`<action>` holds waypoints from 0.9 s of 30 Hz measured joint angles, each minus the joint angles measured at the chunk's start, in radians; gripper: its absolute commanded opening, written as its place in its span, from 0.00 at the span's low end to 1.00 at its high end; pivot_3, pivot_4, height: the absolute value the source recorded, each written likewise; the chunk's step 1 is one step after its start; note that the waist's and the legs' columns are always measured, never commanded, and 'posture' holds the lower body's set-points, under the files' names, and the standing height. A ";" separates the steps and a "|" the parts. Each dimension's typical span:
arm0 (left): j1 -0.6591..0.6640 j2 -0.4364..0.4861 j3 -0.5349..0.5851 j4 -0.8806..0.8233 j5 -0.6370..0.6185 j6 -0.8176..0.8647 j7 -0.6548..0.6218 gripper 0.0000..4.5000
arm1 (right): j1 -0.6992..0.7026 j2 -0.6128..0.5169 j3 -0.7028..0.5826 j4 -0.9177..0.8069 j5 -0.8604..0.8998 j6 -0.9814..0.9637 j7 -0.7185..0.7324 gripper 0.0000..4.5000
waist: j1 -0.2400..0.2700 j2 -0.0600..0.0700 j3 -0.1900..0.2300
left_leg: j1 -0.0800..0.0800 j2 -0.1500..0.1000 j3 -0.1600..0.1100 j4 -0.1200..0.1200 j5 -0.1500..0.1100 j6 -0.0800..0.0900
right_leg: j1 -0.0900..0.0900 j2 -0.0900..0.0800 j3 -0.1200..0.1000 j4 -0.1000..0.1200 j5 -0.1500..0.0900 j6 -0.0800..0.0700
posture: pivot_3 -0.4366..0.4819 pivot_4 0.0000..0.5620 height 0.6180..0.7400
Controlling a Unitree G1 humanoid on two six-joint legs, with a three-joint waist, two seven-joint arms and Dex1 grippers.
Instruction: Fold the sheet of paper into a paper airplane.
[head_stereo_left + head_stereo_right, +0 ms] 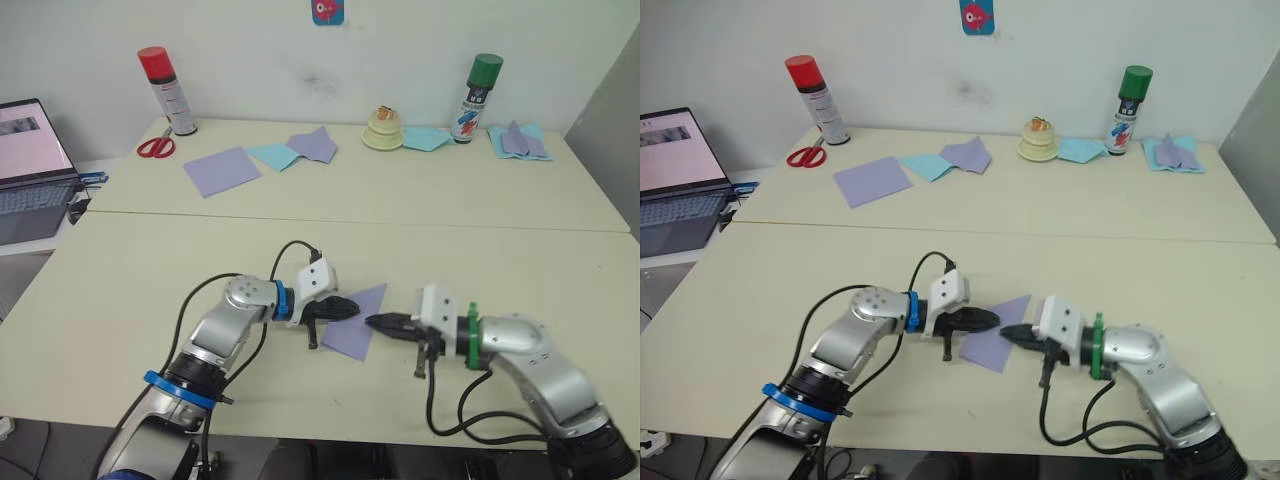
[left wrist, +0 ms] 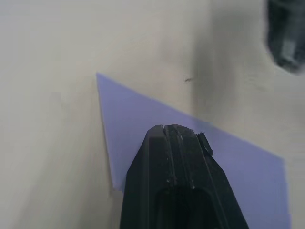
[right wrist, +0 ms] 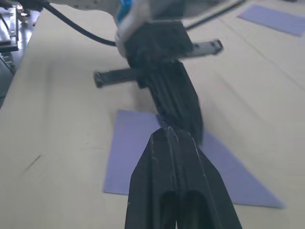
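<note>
Left hand (image 1: 345,308), fingers closed, is over sheet of paper; closed right hand (image 1: 383,323) opposite, tips close but apart.

Left pincer (image 1: 343,307) closed, right pincer (image 1: 379,322) closed, tips facing inward
</note>
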State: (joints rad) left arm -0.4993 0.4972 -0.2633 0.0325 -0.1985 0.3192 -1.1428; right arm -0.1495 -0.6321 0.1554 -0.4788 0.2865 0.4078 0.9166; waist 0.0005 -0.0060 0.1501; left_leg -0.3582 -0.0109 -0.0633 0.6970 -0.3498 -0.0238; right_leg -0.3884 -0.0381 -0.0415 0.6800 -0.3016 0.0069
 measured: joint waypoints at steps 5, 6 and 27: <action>-0.036 0.145 0.039 -0.019 -0.001 -0.076 -0.086 0.31 | -0.011 -0.063 -0.055 -0.019 0.049 0.065 0.006 0.29 | -0.001 0.002 0.002 | -0.001 0.000 0.000 0.000 0.000 0.000 | -0.001 0.000 0.000 -0.001 0.000 0.000 | 0.48 0.27 0.81; -0.036 0.167 0.039 -0.009 0.001 -0.112 -0.112 0.38 | -0.020 -0.074 -0.059 -0.023 0.053 0.077 0.007 0.38 | -0.001 0.002 0.002 | -0.001 0.000 0.000 0.000 0.000 0.000 | -0.001 0.000 0.000 -0.001 0.000 0.000 | 0.48 0.27 0.81; -0.287 0.009 -0.088 0.618 0.167 -1.016 -0.315 1.00 | -0.007 -0.183 -0.117 -0.175 0.177 0.280 -0.016 1.00 | 0.000 -0.005 0.010 | -0.004 -0.001 -0.001 0.002 0.000 0.000 | -0.001 -0.001 -0.004 0.000 0.000 0.000 | 0.48 0.27 0.81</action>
State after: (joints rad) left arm -0.7861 0.5058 -0.3515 0.6505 -0.0316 -0.6968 -1.4579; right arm -0.1568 -0.8150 0.0384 -0.6538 0.4637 0.6881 0.9010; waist 0.0005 -0.0110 0.1601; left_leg -0.3618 -0.0117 -0.0643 0.6990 -0.3498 -0.0236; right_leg -0.3894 -0.0386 -0.0451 0.6799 -0.3013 0.0070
